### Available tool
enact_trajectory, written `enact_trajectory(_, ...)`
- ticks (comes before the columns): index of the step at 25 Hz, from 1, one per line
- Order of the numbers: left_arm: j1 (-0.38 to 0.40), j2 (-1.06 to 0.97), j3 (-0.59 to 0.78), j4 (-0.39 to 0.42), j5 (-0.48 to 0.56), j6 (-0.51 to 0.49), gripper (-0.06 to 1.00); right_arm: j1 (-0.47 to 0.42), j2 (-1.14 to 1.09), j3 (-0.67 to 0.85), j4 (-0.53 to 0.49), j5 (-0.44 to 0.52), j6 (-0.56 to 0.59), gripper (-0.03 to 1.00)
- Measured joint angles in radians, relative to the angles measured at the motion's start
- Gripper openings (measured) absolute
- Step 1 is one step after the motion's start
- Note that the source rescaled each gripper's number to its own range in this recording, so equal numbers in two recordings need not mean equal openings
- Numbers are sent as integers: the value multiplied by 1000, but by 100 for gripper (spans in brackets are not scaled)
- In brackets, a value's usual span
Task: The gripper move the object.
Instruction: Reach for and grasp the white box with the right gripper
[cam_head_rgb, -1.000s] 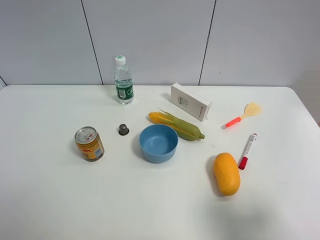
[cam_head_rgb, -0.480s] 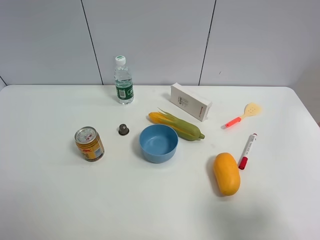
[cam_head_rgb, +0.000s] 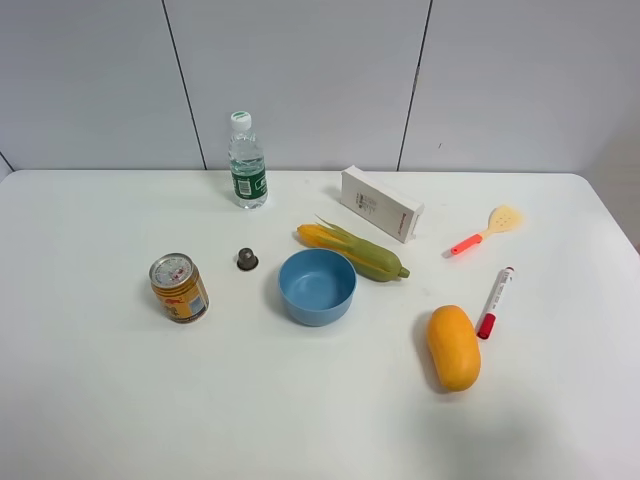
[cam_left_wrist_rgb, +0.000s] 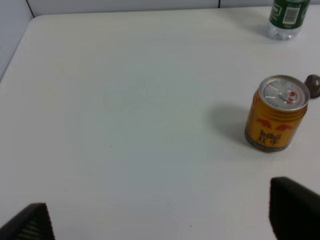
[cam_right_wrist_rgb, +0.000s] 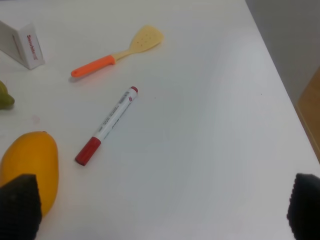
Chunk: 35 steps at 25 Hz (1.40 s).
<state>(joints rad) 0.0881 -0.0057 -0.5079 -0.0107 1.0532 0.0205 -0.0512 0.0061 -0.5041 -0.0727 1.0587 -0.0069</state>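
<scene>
The long white box (cam_head_rgb: 380, 204) lies on the white table (cam_head_rgb: 90, 400) at the back, right of centre, just behind the corn cob (cam_head_rgb: 355, 252). One end of it, with a red mark, shows in the right wrist view (cam_right_wrist_rgb: 22, 45). Neither arm shows in the exterior high view. My left gripper (cam_left_wrist_rgb: 162, 220) is open and empty, its fingertips (cam_left_wrist_rgb: 30, 222) wide apart above bare table near the can (cam_left_wrist_rgb: 277, 120). My right gripper (cam_right_wrist_rgb: 162, 210) is open and empty, its fingertips (cam_right_wrist_rgb: 20, 205) wide apart near the mango (cam_right_wrist_rgb: 27, 165) and far from the box.
A water bottle (cam_head_rgb: 247, 160) stands at the back. A yellow can (cam_head_rgb: 179, 287), a small grey cap (cam_head_rgb: 247, 259) and a blue bowl (cam_head_rgb: 317, 286) sit mid-table. A mango (cam_head_rgb: 453, 346), a red-capped marker (cam_head_rgb: 495, 301) and an orange-handled spatula (cam_head_rgb: 487, 229) lie right.
</scene>
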Motion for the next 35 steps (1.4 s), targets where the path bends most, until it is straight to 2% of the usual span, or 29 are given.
enact_trajectory(5,0,0,0,0,0,0,100,0,165,-137,0,-6,-55,100)
enact_trajectory(12,0,0,0,0,0,0,100,0,540,-481,11,-25,-97,100)
enact_trajectory(17,0,0,0,0,0,0,100,0,852,-740,38,-33,-171,100)
enact_trajectory(19,0,0,0,0,0,0,100,0,972,-836,73,-33,-205,100)
enact_trajectory(23,0,0,0,0,0,0,100,0,1210,-1008,223,-30,-304,100)
enact_trajectory(26,0,0,0,0,0,0,100,5,1353,-1104,298,-24,-368,100)
enact_trajectory(29,0,0,0,0,0,0,100,56,1475,-1174,293,-23,-396,100)
enact_trajectory(35,0,0,0,0,0,0,100,257,1665,-1234,145,-88,-401,100)
